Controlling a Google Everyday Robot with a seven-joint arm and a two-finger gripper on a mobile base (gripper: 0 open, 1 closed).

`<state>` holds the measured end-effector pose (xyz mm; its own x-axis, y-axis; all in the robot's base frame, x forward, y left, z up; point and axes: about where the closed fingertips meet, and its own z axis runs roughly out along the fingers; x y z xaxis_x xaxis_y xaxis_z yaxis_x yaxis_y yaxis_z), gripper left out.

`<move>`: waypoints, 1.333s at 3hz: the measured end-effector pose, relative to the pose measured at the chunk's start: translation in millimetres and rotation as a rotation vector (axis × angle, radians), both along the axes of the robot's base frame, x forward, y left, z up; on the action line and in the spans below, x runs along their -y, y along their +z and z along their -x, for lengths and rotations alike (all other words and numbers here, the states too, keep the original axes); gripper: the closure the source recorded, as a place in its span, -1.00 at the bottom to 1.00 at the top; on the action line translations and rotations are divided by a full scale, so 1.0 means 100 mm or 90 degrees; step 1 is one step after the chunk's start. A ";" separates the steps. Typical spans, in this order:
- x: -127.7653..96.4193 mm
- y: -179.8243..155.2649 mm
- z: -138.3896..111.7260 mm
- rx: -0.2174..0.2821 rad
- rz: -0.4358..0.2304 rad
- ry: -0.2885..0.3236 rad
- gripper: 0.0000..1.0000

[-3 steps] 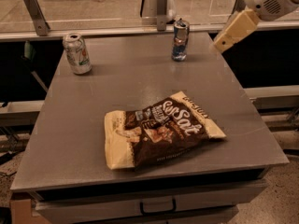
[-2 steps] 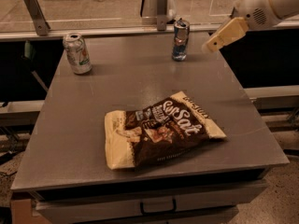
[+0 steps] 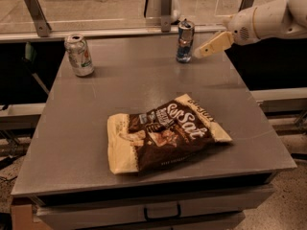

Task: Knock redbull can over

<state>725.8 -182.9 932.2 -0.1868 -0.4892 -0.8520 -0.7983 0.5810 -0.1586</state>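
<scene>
The redbull can (image 3: pixel 184 41) is slim, blue and silver, and stands upright near the far edge of the grey table (image 3: pixel 120 87), right of centre. My gripper (image 3: pixel 199 52) reaches in from the upper right on a white arm. Its tan tip is just to the right of the can, very close to its lower half. I cannot tell if it touches the can.
A wider white-silver can (image 3: pixel 79 55) with green marks stands at the far left of the table. A brown and cream snack bag (image 3: pixel 165 133) lies flat in the near middle. A railing with metal posts (image 3: pixel 36 13) runs behind the table.
My gripper has moved left and down toward the redbull can, from well to its right to right beside it. The can still stands upright.
</scene>
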 end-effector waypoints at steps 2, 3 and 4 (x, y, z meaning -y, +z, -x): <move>-0.38 -0.25 -0.20 0.017 -0.064 0.122 -1.00; -0.63 -0.22 -0.10 0.019 -0.092 0.172 -1.00; -0.94 -0.12 0.10 0.014 -0.122 0.222 -1.00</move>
<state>716.2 -88.6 920.2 -0.0175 -0.3522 -0.9358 -0.9507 0.2957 -0.0936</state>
